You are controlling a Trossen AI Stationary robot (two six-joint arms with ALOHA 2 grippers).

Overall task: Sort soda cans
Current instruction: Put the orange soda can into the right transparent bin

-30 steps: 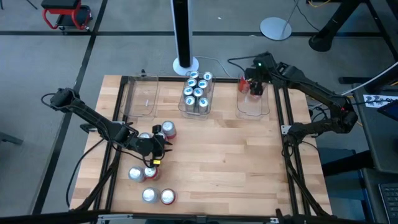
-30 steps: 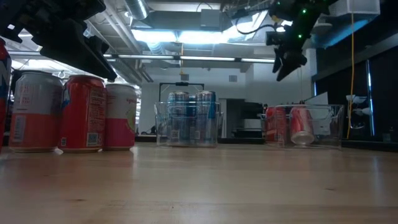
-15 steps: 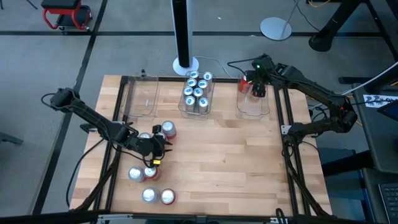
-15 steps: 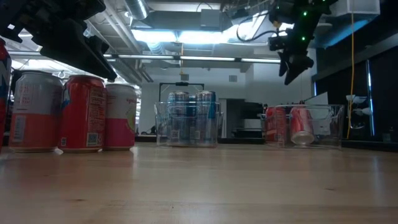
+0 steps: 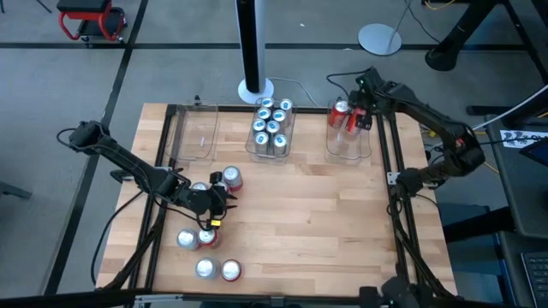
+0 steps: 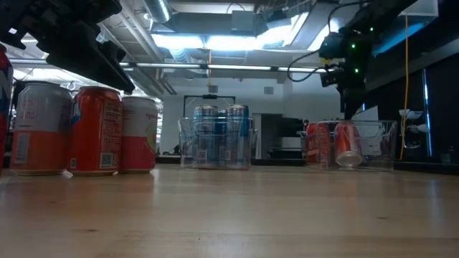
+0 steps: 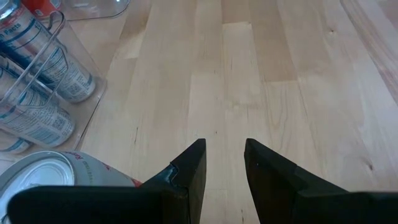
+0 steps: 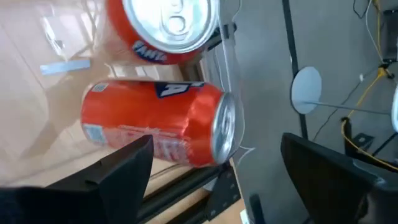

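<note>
Several loose soda cans stand upright on the table's left near part, among them a red one [image 5: 231,178] and a silver-topped one [image 5: 187,239]. My left gripper [image 5: 221,204] hovers among them, nearly closed, with bare wood between its fingers [image 7: 225,168]; a pink-labelled can [image 7: 43,180] stands close beside one finger. My right gripper [image 5: 364,118] is open [image 8: 230,174] over the right bin's [image 5: 348,147] far right corner. In that bin an orange can [image 8: 161,127] lies on its side next to an upright one [image 8: 165,25].
The middle clear bin [image 5: 270,150] holds several blue cans standing upright. The left clear bin [image 5: 195,137] stands at the far left. A black frame rail [image 5: 396,145] runs along the table's right side. Bare wood [image 5: 317,222] spans the middle and near right.
My right gripper has moved from over the right bin's middle toward the table's right edge and a little down, uncovering the upright red can in the bin. The cans in that bin have stayed where they were.
</note>
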